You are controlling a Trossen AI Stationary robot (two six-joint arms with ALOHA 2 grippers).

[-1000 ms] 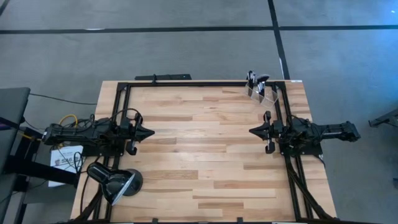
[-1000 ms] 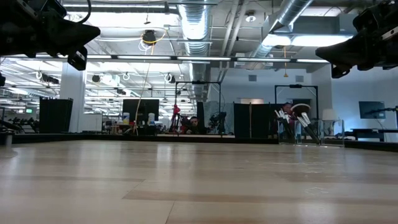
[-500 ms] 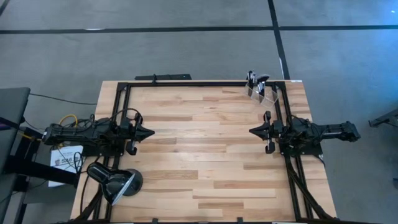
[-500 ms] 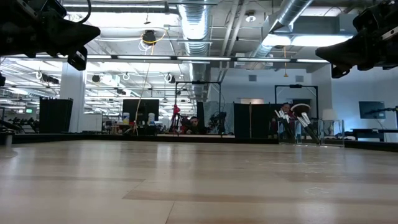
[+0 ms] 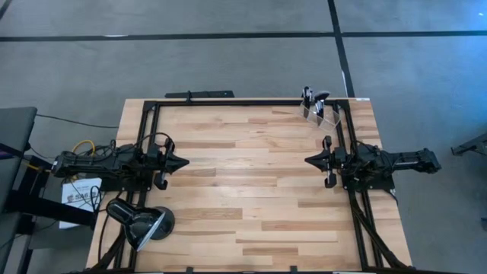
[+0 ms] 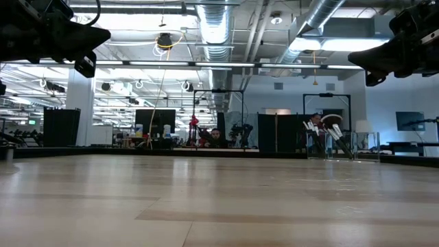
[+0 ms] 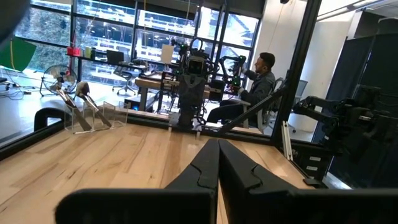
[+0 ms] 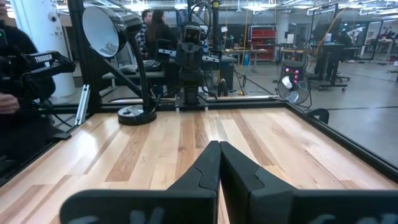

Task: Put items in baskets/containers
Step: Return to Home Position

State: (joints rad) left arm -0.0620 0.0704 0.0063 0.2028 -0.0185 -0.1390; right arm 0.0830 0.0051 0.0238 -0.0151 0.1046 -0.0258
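The counter (image 5: 251, 183) is evenly and brightly lit from above in the high view, with shadows beside the arms rendered faint and soft. In the low view a pale sheen is spread across its boards by the ceiling lights (image 6: 322, 43), against which the left end effector (image 6: 104, 33) and the right end effector (image 6: 352, 58) are reduced to black silhouettes. In the left wrist view, daylight is admitted through the tall windows (image 7: 112, 25) behind the counter.
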